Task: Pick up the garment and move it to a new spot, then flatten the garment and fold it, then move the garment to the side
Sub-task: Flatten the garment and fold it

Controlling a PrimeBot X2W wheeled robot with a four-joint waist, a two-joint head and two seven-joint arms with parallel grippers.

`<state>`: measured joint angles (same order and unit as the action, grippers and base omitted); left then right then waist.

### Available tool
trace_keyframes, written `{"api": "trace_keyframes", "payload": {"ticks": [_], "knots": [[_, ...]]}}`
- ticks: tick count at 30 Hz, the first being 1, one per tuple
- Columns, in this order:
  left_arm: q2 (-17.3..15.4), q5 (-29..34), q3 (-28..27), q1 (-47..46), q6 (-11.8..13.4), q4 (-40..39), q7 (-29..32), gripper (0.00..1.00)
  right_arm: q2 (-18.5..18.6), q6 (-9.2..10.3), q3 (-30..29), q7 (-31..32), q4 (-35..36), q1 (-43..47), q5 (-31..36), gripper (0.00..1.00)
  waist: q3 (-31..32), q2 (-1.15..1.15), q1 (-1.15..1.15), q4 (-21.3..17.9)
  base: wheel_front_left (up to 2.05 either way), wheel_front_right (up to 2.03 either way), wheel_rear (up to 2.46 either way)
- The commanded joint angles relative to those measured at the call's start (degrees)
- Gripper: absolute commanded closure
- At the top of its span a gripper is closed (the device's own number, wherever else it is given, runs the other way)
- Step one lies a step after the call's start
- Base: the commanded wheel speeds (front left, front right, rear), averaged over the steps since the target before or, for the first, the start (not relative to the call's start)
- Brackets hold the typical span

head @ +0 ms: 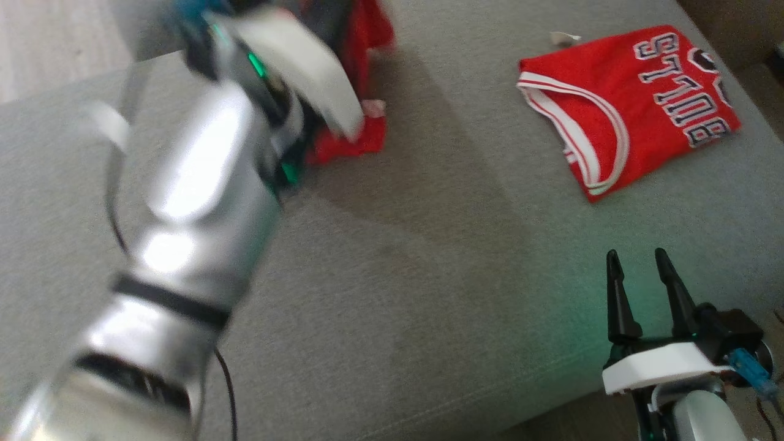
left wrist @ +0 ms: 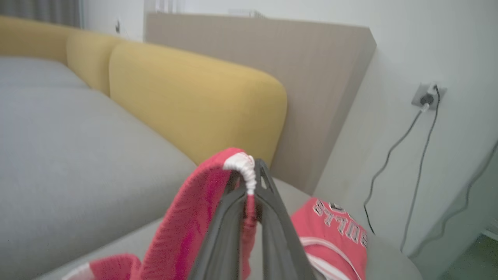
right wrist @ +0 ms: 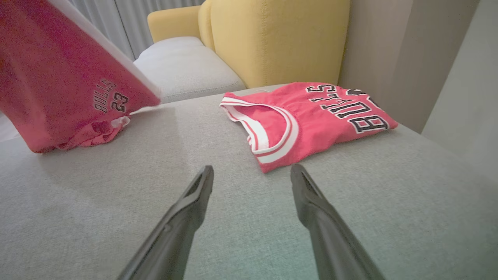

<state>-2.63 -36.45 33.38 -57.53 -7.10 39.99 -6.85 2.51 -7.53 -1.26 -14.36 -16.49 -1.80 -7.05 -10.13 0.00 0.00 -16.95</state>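
The garment point(left wrist: 194, 217) is red with white trim. My left gripper point(left wrist: 251, 171) is shut on its white-edged fold and holds it up off the grey cushion. In the head view the garment point(head: 367, 37) hangs at the top centre, partly behind my raised, blurred left arm point(head: 202, 184). From the right wrist, the garment point(right wrist: 66, 85) hangs at the left, printed "BULLS 23", its lower end touching the cushion. My right gripper point(head: 636, 254) rests low at the cushion's near right edge, open and holding nothing, its fingers point(right wrist: 194, 202) spread wide.
A second red jersey point(head: 631, 104), folded and lettered "BULLS", lies flat at the far right of the grey cushion point(head: 429, 275). Yellow backrests point(left wrist: 194, 97) stand behind. A wall socket with dangling cables point(left wrist: 426, 97) is beyond the cushion's end.
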Motion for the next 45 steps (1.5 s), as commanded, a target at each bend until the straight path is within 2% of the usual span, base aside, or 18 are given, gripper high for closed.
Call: {"api": "trace_keyframes", "payload": {"ticks": [1, 4, 7, 11, 14, 17, 21, 26, 27, 28, 29, 32, 39, 40, 43, 45], "knots": [[-1.02, -1.24, 0.71, 1.84, -0.29, -3.93, 0.82, 1.0, 0.37, 0.04, 1.14, -0.63, 1.64, -1.48, 0.04, 0.0, 0.16, 0.0, 0.0, 1.79, 0.0, 0.0, 0.0], [-1.74, -4.24, 5.43, 10.9, -0.35, -11.15, 3.04, 1.0, 0.37, 0.04, 0.5, -0.63, 1.8, -1.43, 0.25, 0.0, 0.59, 0.0, 0.0, 3.8, 0.0, 0.0, 0.0], [-5.29, -7.2, 6.35, 21.5, 0.18, -18.8, 4.57, 1.0, 0.37, 0.04, -0.33, -0.63, 1.88, -0.83, 0.68, 0.0, 1.39, 0.0, 0.0, 5.41, 0.0, 0.0, 0.0], [-11.29, -10.21, 5.35, 36.16, 4.69, -28.42, 5.59, 1.0, 0.37, 0.04, -1.31, -0.63, 2.15, 0.39, 1.38, 0.0, 1.95, 0.0, 0.0, 7.72, 0.0, 0.0, 0.0], [-14.29, -12.07, 4.07, 44.59, 7.56, -33.03, 4.85, 1.0, 0.37, 0.04, -1.84, -0.63, 2.21, 1.2, 2.08, 0.0, 2.2, 0.0, 0.0, 9.68, 0.0, 0.0, 0.0], [-15.24, -14.49, 1.91, 49.92, 9.28, -34.39, 2.97, 1.0, 0.37, 0.04, -2.11, -0.63, 2.26, 1.64, 2.75, 0.0, 2.62, 0.0, 0.0, 11.6, 0.0, 0.0, 0.0], [-15.41, -16.19, -2.63, 52.93, 11.45, -32.11, -2.15, 1.0, 0.37, 0.04, -1.94, -0.63, 2.24, 2.14, 3.59, 0.0, 3.88, 0.0, 0.0, 13.53, 0.0, 0.0, 0.0], [-14.47, -17.93, -5.53, 54.93, 11.75, -27.43, -5.28, 1.0, 0.37, 0.04, -1.65, -0.63, 2.25, 2.97, 4.55, 0.0, 5.3, 0.0, 0.0, 14.83, 0.0, 0.0, 0.0], [-14.35, -17.75, -5.51, 55.0, 11.69, -26.94, -5.53, 0.69, 0.37, 0.04, -1.7, -0.63, 2.27, 3.02, 4.63, 0.0, 5.39, 0.0, 0.0, 14.96, 0.0, 0.0, 0.0], [-14.19, -17.58, -5.36, 55.12, 11.59, -26.52, -5.69, 0.09, 0.37, 0.04, -1.72, -0.63, 2.28, 3.09, 4.7, 0.0, 5.49, 0.0, 0.0, 15.07, 0.0, 0.0, 0.0], [-14.23, -17.11, -5.0, 55.19, 11.76, -26.06, -5.73, 0.0, 0.37, 0.04, -1.69, -0.63, 2.27, 3.15, 4.77, 0.0, 5.59, 0.0, 0.0, 15.11, 0.0, 0.0, 0.0], [-14.88, -14.75, -4.33, 55.43, 14.74, -25.06, -5.78, 0.0, 0.37, 0.04, -1.37, -0.63, 2.12, 3.38, 4.86, 0.0, 5.85, 0.0, 0.0, 14.99, 0.0, 0.0, 0.0], [-17.86, -6.52, -3.92, 57.1, 29.33, -31.77, -4.77, 0.0, 0.37, 0.04, -0.98, -0.63, 2.17, 4.07, 4.4, 0.0, 5.98, 0.0, 0.0, 13.64, 0.0, 0.0, 0.0], [-17.86, -6.52, -3.92, 57.1, 29.33, -31.77, -4.77, 0.0, 0.37, 0.04, -0.98, -0.63, 2.17, 4.07, 4.4, 0.0, 5.98, 0.0, 0.0, 13.64, 0.0, 0.0, 0.0], [-19.78, -2.44, -1.97, 56.54, 34.65, -36.66, -1.23, 0.0, 0.37, 0.04, -0.39, -0.63, 2.2, 3.71, 4.24, 0.0, 5.52, 0.0, 0.0, 12.53, 0.0, 0.0, 0.0], [-20.04, -0.59, -0.53, 55.24, 35.4, -41.15, -0.29, 0.0, 0.37, 0.04, -0.32, -0.63, 2.37, 3.44, 3.98, 0.0, 5.14, 0.0, 0.0, 11.77, 0.0, 0.0, 0.0]]}}
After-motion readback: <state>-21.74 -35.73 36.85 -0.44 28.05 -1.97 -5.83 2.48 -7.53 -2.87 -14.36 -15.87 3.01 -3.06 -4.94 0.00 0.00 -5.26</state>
